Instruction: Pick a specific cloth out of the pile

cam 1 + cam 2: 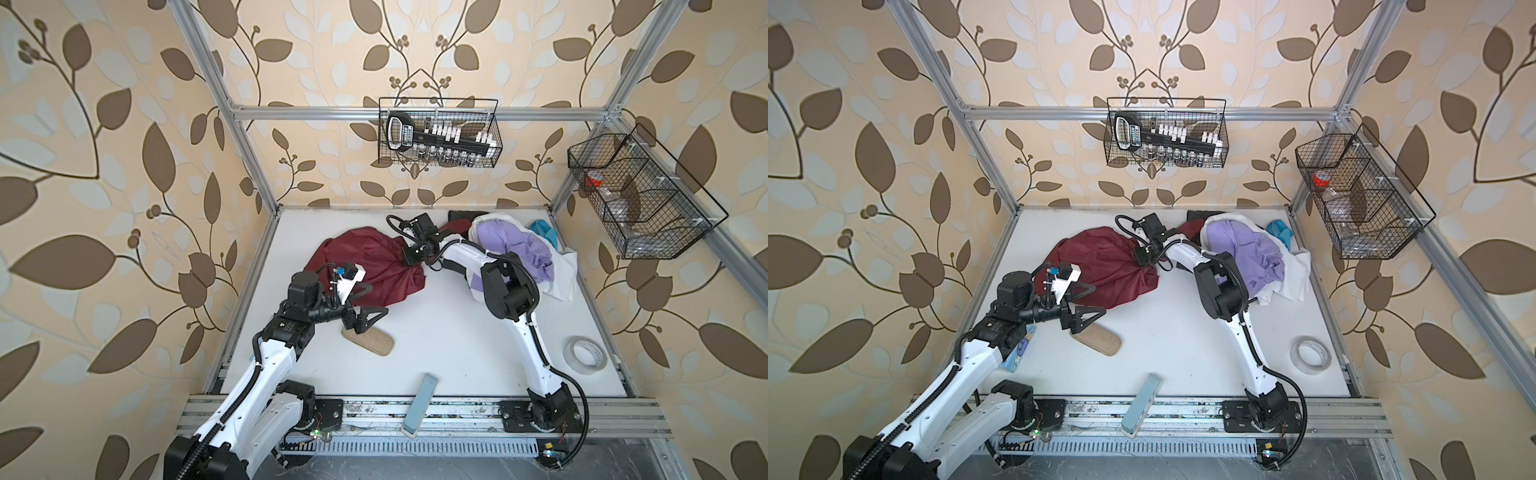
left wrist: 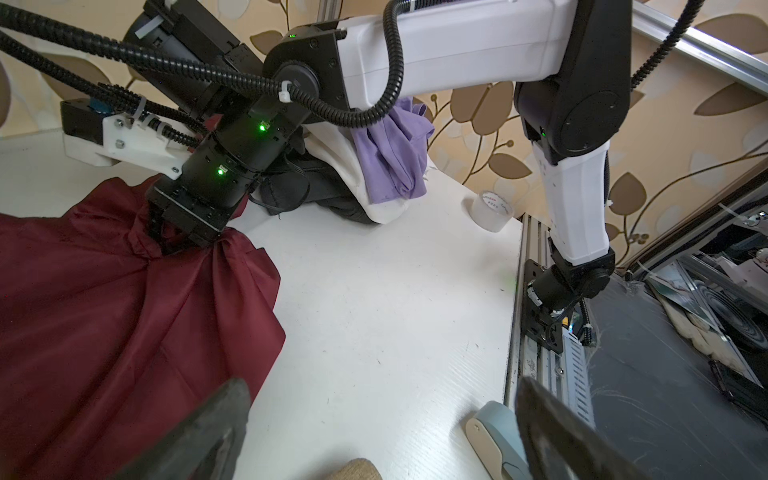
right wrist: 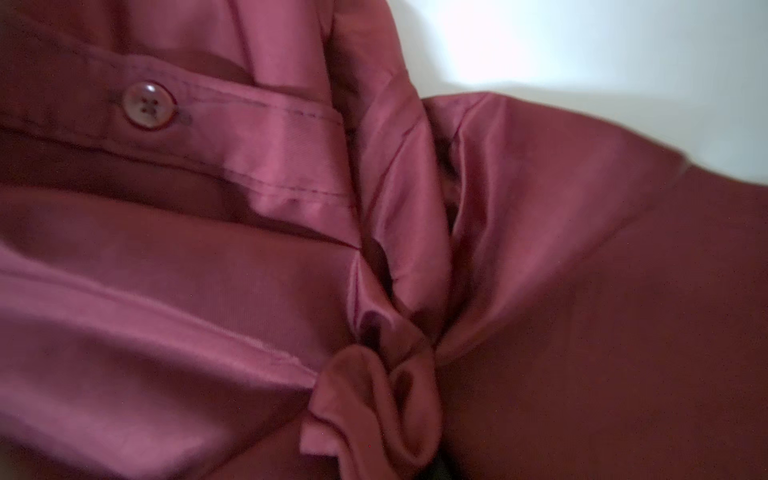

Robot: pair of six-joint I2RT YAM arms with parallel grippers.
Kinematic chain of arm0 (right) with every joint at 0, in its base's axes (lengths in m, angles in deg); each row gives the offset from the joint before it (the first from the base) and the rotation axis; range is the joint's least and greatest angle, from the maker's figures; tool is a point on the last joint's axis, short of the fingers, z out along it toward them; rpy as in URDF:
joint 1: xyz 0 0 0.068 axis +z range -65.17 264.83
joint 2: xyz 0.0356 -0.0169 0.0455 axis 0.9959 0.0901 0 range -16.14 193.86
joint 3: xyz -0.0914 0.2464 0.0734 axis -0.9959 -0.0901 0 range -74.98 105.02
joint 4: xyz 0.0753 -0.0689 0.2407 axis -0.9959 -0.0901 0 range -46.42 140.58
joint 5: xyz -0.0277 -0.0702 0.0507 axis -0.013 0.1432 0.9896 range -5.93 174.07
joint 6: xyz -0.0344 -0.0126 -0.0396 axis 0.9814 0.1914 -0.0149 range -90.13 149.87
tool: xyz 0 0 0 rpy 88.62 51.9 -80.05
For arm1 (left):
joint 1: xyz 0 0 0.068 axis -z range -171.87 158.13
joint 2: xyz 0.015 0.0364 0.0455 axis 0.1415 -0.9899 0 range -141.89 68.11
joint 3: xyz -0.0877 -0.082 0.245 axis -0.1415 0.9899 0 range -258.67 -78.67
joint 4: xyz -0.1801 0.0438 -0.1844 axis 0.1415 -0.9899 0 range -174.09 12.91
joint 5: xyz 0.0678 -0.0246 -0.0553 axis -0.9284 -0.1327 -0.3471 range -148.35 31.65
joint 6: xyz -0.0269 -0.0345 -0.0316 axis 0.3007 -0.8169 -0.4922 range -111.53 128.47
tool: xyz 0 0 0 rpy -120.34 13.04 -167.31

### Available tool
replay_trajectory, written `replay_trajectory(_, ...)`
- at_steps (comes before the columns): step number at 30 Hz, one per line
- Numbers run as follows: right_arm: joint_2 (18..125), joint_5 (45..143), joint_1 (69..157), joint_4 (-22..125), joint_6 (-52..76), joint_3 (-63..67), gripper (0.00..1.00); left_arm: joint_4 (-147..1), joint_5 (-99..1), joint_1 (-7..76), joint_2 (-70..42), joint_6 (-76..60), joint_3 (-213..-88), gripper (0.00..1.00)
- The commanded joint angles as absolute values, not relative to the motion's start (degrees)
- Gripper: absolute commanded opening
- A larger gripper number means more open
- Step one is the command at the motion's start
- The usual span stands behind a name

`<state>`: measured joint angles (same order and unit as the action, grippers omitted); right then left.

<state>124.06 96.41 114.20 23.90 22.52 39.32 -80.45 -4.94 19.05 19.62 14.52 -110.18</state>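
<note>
Toward the back of the white table (image 1: 436, 332), left of centre, the cloth (image 1: 361, 262) lies spread in a rumpled maroon mound, clear of the pile (image 1: 515, 245) except for a dark red strip running back under the right arm toward it. That pile of lavender, white, black and a scrap of bright blue sits in the back right corner. The right gripper (image 1: 406, 262) reaches across to the cloth's right edge and is pinched tight on a gathered tuft of the shiny fabric, whose folds radiate from the grip. The left wrist view shows the same bunching under its jaws (image 2: 166, 245). Close up in the right wrist view, the cloth (image 3: 582, 332) fills the picture, with a stitched placket and one button (image 3: 148, 104). The left gripper (image 1: 370, 305) hangs with its jaws spread wide and nothing between them, over the cloth's near edge and just above a tan oval pad (image 1: 370, 343). A roll of clear tape (image 1: 585, 352) rests near the right front, and a grey-blue block (image 1: 419, 403) overhangs the front edge.
</note>
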Motion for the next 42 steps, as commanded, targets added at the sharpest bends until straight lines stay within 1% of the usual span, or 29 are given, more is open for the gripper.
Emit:
replay_trajectory(1, 120.28, 100.65, 115.01, 26.11, 19.39, 39.03, 0.0, -79.9, -4.91, 19.47, 20.49, 15.61, -110.68, 0.99)
replay_trajectory(11, 121.05, 105.88, 115.32, 36.63, 9.62, 46.19, 0.0, -79.81, -5.26, 19.47, 20.82, 15.68, -110.59, 0.99)
replay_trajectory(22, 122.79, 112.65, 116.37, 57.76, -6.28, 51.25, 0.0, -79.64, -6.47, 19.47, 21.7, 15.68, -110.26, 0.99)
replay_trajectory(30, 125.97, 114.75, 117.17, 69.86, -14.6, 58.64, 0.0, -79.14, -7.02, 19.47, 22.47, 15.42, -109.87, 0.99)
replay_trajectory(34, 126.18, 114.78, 118.17, 70.66, -14.4, 60.38, 0.0, -79.04, -7.28, 19.47, 22.67, 15.38, -109.78, 0.99)
replay_trajectory(38, 126.46, 114.64, 119.34, 69.06, -12.06, 58.55, 0.0, -78.87, -7.37, 19.47, 23.0, 15.36, -109.63, 0.99)
replay_trajectory(42, 129.15, 116.17, 119.89, 68.79, -13.13, 56.98, 0.0, -78.67, -7.37, 19.47, 23.46, 15.24, -109.44, 0.99)
